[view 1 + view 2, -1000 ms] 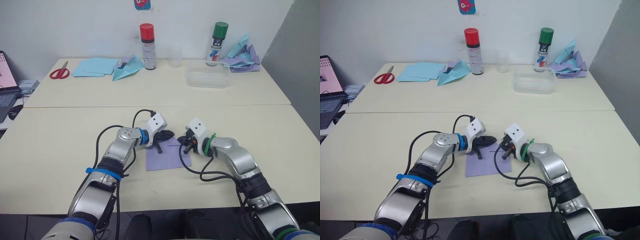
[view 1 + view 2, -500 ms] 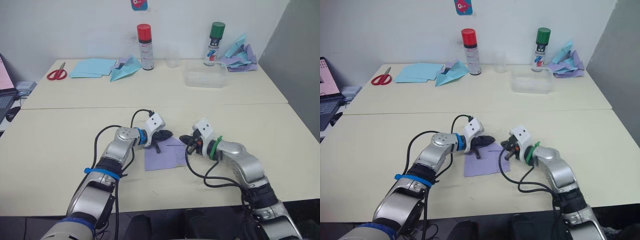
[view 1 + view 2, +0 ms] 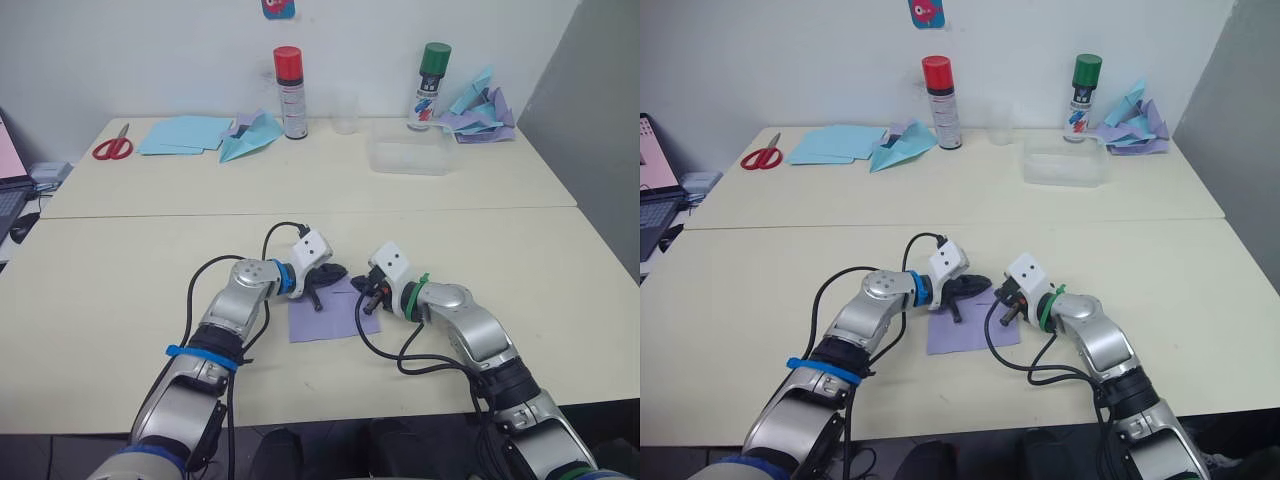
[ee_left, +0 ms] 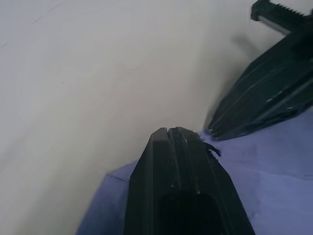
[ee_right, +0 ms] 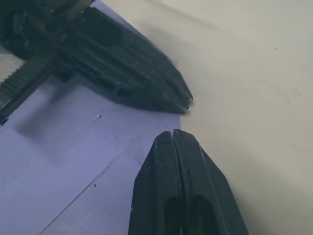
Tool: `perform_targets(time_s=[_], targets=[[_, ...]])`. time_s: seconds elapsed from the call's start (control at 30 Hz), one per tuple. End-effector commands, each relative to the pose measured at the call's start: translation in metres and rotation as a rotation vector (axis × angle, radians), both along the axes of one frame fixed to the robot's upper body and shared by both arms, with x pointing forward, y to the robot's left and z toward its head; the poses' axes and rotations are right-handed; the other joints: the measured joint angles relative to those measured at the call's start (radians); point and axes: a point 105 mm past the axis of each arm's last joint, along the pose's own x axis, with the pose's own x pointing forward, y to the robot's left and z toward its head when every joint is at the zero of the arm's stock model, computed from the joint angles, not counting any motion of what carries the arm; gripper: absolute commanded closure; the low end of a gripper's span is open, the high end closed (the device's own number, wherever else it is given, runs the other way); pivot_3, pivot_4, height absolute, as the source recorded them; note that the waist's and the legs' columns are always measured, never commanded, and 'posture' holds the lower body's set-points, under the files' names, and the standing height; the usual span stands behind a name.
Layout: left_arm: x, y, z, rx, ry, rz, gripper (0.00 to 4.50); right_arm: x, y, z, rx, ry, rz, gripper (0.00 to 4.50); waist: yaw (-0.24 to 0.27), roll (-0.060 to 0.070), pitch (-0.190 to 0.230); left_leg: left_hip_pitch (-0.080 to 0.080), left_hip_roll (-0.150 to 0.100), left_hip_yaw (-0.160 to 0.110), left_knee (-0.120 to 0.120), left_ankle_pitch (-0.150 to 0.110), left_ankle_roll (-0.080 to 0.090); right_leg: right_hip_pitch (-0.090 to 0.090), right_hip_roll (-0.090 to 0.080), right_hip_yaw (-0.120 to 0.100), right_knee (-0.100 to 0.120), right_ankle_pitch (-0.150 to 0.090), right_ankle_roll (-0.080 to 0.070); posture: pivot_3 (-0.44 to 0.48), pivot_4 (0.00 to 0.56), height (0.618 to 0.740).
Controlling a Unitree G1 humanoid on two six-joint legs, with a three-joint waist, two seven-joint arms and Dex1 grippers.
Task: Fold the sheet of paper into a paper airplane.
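Observation:
The sheet of paper point(image 3: 326, 320), pale lavender with faint crease lines, lies flat on the near table between my two arms. My left gripper point(image 3: 342, 270) is shut, its tip resting at the sheet's far edge point(image 4: 230, 161). Coming in from the right, my right gripper point(image 3: 359, 288) is shut too, its tip at the far right corner of the sheet point(image 5: 88, 161). The two tips almost meet. In each wrist view, the other gripper point(image 5: 132, 73) lies just beyond that arm's own fingertips. A paper airplane of this lavender paper is in the heap on the far table.
On the far table stand a red spray can point(image 3: 288, 78), a green spray can point(image 3: 433, 72), a clear cup point(image 3: 346, 112) and a clear plastic box point(image 3: 408, 158). Light blue sheets point(image 3: 185, 133), a blue plane point(image 3: 250, 138), scissors point(image 3: 110, 148) and a heap of planes point(image 3: 478, 108) lie there.
My right gripper has moved back left to the sheet's far right corner after drawing away half a second ago. The left gripper and the sheet stay put.

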Motion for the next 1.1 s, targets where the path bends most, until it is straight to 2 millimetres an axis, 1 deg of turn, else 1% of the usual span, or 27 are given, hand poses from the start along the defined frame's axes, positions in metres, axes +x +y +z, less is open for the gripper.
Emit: perform_targets(time_s=[0.03,0.1,0.2,0.27,0.33,0.37,0.47,0.5,0.57,0.63,0.7,0.73,0.8,0.87,0.9,0.93,1.0,1.07,1.1], targets=[[-0.005,-0.007,0.004,-0.017,-0.022,-0.019,4.5,-0.007,-0.005,-0.019,-0.038,0.062,-0.001,4.49,0.0,0.0,0.0,0.0,0.0,0.0,0.0,0.0,0.0,0.0,0.0,0.0,0.0,0.0,0.0,0.0,0.15,0.74],[-0.005,-0.004,-0.008,0.013,0.007,0.007,4.5,-0.008,-0.003,-0.019,-0.033,0.065,0.005,4.49,0.0,0.0,0.0,0.0,0.0,0.0,0.0,0.0,0.0,0.0,0.0,0.0,0.0,0.0,0.0,0.0,0.15,0.74],[0.0,0.012,-0.026,0.096,0.034,0.076,4.5,-0.01,-0.001,-0.021,-0.033,0.068,0.013,4.49,0.0,0.0,0.0,0.001,0.0,0.0,0.0,0.0,0.0,0.0,0.0,0.0,0.0,0.0,0.0,0.0,0.15,0.74],[0.005,0.027,-0.032,0.127,0.043,0.138,4.5,-0.011,0.0,-0.021,-0.032,0.067,0.014,4.49,0.0,-0.001,-0.001,0.002,0.0,0.0,0.0,0.0,0.0,0.001,0.0,0.0,0.0,0.0,0.0,0.0,0.15,0.74],[0.011,0.043,-0.032,0.138,0.041,0.208,4.5,-0.011,0.001,-0.021,-0.029,0.065,0.013,4.49,-0.001,-0.001,-0.002,0.003,0.0,0.0,0.0,0.0,0.0,0.002,0.0,0.0,0.0,0.0,0.0,0.0,0.15,0.74],[0.017,0.054,-0.028,0.13,0.034,0.271,4.5,-0.01,0.001,-0.02,-0.026,0.064,0.013,4.49,-0.002,0.0,-0.002,0.003,0.0,0.0,0.0,0.0,0.0,0.002,0.0,0.0,0.001,0.0,0.0,0.0,0.15,0.74],[0.027,0.076,-0.017,0.096,0.002,0.379,4.5,-0.011,0.003,-0.02,-0.021,0.063,0.014,4.49,-0.004,0.0,-0.002,0.004,0.001,0.0,0.0,0.0,0.0,0.002,0.0,0.0,0.001,0.0,0.0,0.0,0.15,0.74],[0.028,0.079,-0.014,0.082,-0.011,0.392,4.5,-0.011,0.003,-0.02,-0.02,0.064,0.014,4.49,-0.004,0.0,-0.002,0.004,0.001,-0.001,0.0,0.0,0.0,0.002,0.0,0.0,0.001,0.0,0.0,0.0,0.15,0.74],[0.029,0.079,0.001,0.003,-0.05,0.389,4.5,-0.012,0.003,-0.021,-0.016,0.067,0.015,4.49,-0.005,0.0,-0.002,0.004,0.001,-0.001,0.0,0.0,0.0,0.002,0.0,0.0,0.001,0.0,0.0,0.0,0.15,0.74],[0.028,0.077,0.024,-0.111,-0.094,0.394,4.5,-0.011,0.004,-0.021,-0.014,0.067,0.015,4.49,-0.006,0.0,-0.002,0.003,0.001,0.0,0.0,0.0,0.0,0.002,0.0,0.0,0.001,0.0,0.0,0.0,0.15,0.74],[0.028,0.079,0.04,-0.198,-0.116,0.419,4.5,-0.01,0.004,-0.02,-0.011,0.065,0.015,4.49,-0.006,-0.001,-0.001,0.002,0.002,0.0,0.0,0.0,0.0,0.001,-0.001,0.0,0.001,0.0,0.0,0.0,0.15,0.74],[0.027,0.085,0.051,-0.248,-0.134,0.446,4.5,-0.009,0.005,-0.019,-0.006,0.062,0.016,4.49,-0.004,-0.001,-0.001,0.002,0.002,0.0,0.0,0.0,0.0,0.0,-0.001,0.0,0.001,0.0,0.0,0.0,0.15,0.74],[0.019,0.096,0.064,-0.315,-0.144,0.477,4.5,-0.006,0.008,-0.017,0.001,0.055,0.019,4.49,-0.006,-0.002,-0.001,0.001,0.002,-0.001,0.0,0.0,0.0,0.0,-0.001,0.0,0.001,0.0,0.0,0.0,0.15,0.74],[0.01,0.1,0.066,-0.342,-0.125,0.48,3.96,-0.005,0.009,-0.016,0.004,0.051,0.021,4.5,-0.009,-0.002,-0.001,0.002,0.002,0.0,0.0,0.0,0.0,0.0,-0.001,0.0,0.001,0.0,0.0,0.0,0.15,0.74],[0.0,0.097,0.061,-0.361,-0.072,0.445,3.78,-0.005,0.01,-0.016,0.006,0.051,0.022,4.5,-0.011,-0.002,-0.001,0.002,0.002,0.0,0.0,0.0,0.0,0.0,-0.001,0.0,0.001,0.0,0.0,0.0,0.15,0.74],[-0.01,0.094,0.055,-0.377,-0.012,0.416,3.47,-0.005,0.011,-0.016,0.007,0.051,0.024,4.5,-0.013,-0.002,-0.001,0.002,0.002,0.0,0.0,0.0,0.0,0.0,-0.001,0.0,0.001,0.0,0.0,0.0,0.15,0.74],[-0.024,0.091,0.042,-0.379,0.062,0.395,2.84,-0.005,0.012,-0.016,0.008,0.053,0.029,4.5,-0.014,-0.002,-0.001,0.003,0.002,0.0,-0.001,0.0,0.0,0.001,-0.001,0.0,0.001,0.0,0.0,0.0,0.15,0.74],[-0.027,0.094,0.028,-0.335,0.08,0.422,2.19,-0.005,0.012,-0.016,0.008,0.055,0.033,4.5,-0.014,-0.002,-0.001,0.002,0.002,-0.001,-0.001,0.0,0.0,0.001,-0.002,0.0,0.001,0.0,0.0,0.0,0.15,0.74],[-0.028,0.094,0.019,-0.31,0.099,0.426,1.94,-0.004,0.013,-0.016,0.008,0.056,0.034,4.5,-0.014,-0.002,-0.001,0.002,0.002,-0.001,0.0,0.0,0.0,0.001,-0.002,0.0,0.001,0.0,0.0,0.0,0.15,0.74]])
